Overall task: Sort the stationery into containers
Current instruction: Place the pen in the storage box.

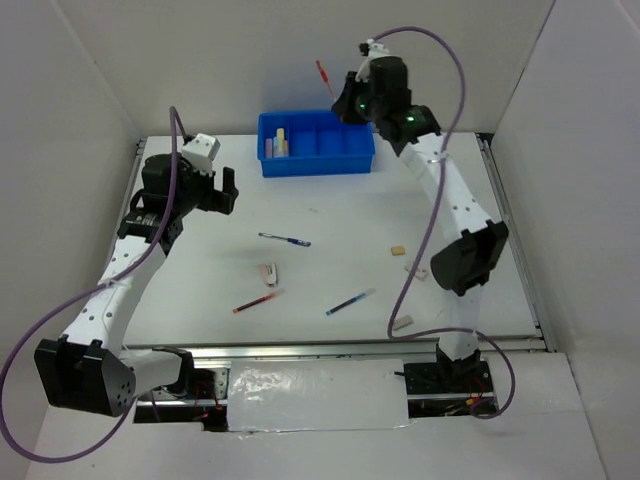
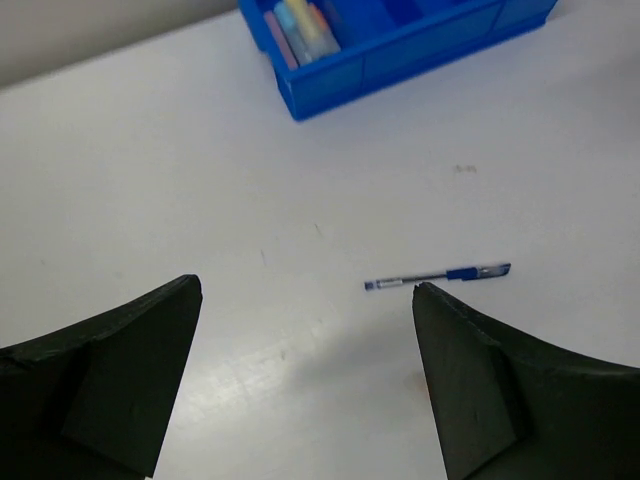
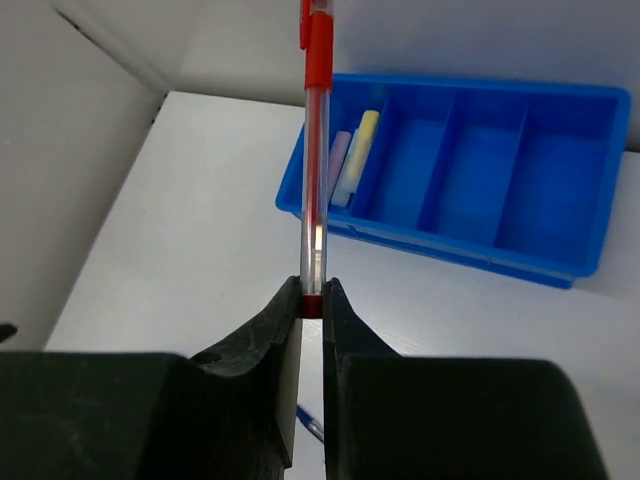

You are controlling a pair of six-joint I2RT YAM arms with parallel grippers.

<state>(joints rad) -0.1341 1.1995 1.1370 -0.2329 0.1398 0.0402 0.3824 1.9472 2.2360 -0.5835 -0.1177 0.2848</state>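
The blue tray (image 1: 316, 160) with four compartments stands at the back of the table, with pale yellow and pink bars (image 1: 280, 143) in its leftmost compartment. My right gripper (image 3: 312, 290) is shut on the end of a red pen (image 3: 316, 150) and holds it above the tray. My left gripper (image 2: 305, 285) hangs open over bare table with nothing between its fingers. A blue pen (image 2: 440, 276) lies just beyond its right fingertip. Another red pen (image 1: 258, 301) and a second blue pen (image 1: 349, 302) lie nearer the front.
A small white and orange item (image 1: 270, 272) lies mid-table. A beige eraser (image 1: 398, 252) and two pale erasers (image 1: 420, 271) (image 1: 402, 322) lie near the right arm. White walls close in both sides and the back.
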